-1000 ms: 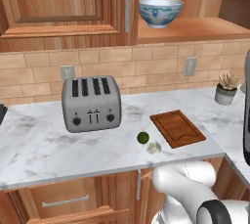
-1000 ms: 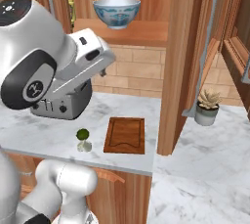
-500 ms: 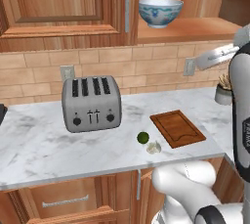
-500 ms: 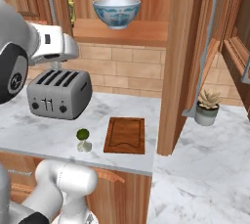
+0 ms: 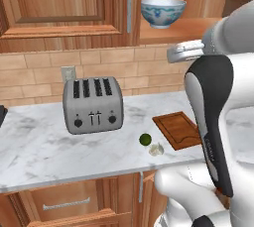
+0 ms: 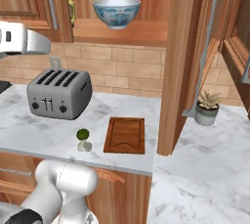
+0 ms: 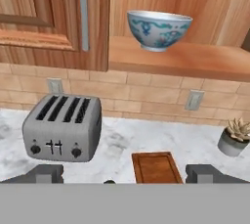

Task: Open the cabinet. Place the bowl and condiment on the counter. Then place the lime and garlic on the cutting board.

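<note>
On the open cabinet point(image 6: 122, 32) shelf above the bench point(image 5: 44, 151) sits the bowl point(image 6: 116, 12): likely heavy, glazed, slippery, breakable, so take its rim. Lime point(image 5: 145, 139) and garlic point(image 5: 157, 149) lie beside the cutting board point(image 5: 179, 129). Your fingers point(image 7: 46, 173) stand spread, empty.

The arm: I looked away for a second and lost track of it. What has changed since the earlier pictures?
The arm swung across: it has left the right base view's centre and now stands large at the right of the left base view. The gripper is open and holds nothing. The bowl on the cabinet shelf, the toaster, lime, garlic and cutting board stayed put.
</note>
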### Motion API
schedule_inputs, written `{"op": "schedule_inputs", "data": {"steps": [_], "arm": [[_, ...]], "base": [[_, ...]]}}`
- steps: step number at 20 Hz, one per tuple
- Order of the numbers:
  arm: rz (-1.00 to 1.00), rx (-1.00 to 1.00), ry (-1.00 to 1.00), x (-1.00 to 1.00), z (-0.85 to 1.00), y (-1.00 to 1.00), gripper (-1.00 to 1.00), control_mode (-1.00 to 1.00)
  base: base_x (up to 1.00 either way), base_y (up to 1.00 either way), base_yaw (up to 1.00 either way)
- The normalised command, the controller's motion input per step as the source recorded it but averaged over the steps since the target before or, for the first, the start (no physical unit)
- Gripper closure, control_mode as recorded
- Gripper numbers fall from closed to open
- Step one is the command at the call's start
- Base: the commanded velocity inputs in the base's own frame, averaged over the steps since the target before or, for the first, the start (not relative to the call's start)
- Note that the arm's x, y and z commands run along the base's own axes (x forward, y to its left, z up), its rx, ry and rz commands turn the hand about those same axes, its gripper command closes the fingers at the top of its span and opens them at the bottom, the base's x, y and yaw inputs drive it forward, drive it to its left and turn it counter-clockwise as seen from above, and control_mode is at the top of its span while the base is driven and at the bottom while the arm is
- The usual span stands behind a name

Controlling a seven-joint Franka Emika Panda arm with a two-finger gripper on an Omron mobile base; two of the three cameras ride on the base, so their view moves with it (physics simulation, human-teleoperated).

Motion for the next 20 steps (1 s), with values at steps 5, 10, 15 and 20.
{"op": "schedule_inputs", "data": {"steps": [5,10,15,20], "arm": [[-0.17,0.00,0.00,0.46,0.29,0.75,-1.00,-1.00],[-0.04,0.01,0.02,0.89,-0.01,0.01,-1.00,-1.00],[0.01,0.01,0.00,0.96,-0.03,0.03,-1.00,-1.00],[0.06,0.00,0.00,0.73,-0.01,0.26,-1.00,-1.00]], "base": [[0.00,0.00,0.00],[0.00,0.00,0.00],[0.00,0.00,0.00],[0.00,0.00,0.00]]}}
